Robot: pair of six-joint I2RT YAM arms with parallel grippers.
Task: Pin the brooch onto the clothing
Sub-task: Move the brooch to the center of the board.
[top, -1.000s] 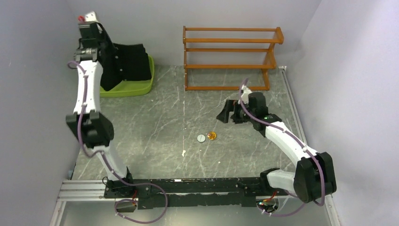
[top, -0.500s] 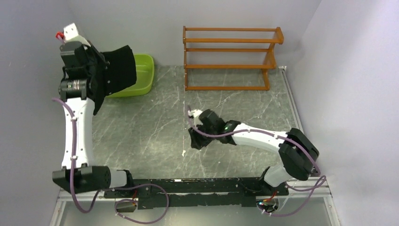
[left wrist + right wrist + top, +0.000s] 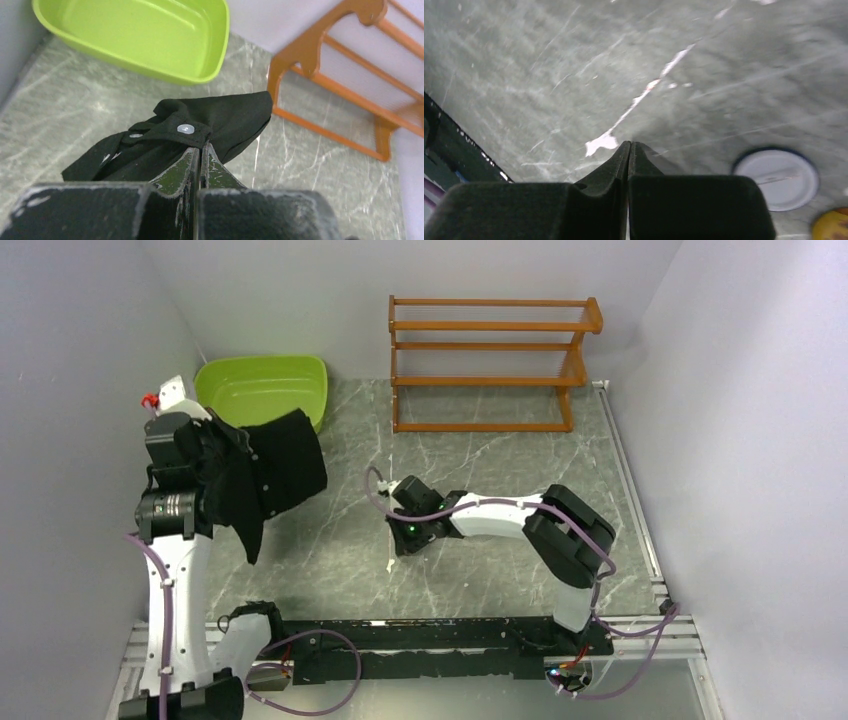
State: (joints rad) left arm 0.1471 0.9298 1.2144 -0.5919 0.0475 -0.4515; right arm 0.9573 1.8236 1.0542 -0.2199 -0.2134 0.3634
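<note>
**A:** The left gripper (image 3: 201, 147) is clenched on a fold of the clothing (image 3: 285, 465). A second ago the garment hung over the green basin (image 3: 262, 390) at far left. Now it hangs clear of it, nearer, on the left.

**B:** And the right gripper (image 3: 629, 145)?

**A:** It has swung in to the middle of the table (image 3: 500, 460) and snapped closed on nothing. The brooch (image 3: 831, 225) lies just to its right, untouched.

**B:** So the pick missed?

**A:** I judge so. It likely needs to reopen and shift right.

**B:** The count?

**A:** Two arms, one clothing item, one wooden rack (image 3: 480, 381) and one basin. Then one white disc (image 3: 775, 178) just beside the single brooch, and one white fleck (image 3: 602, 142).
</note>
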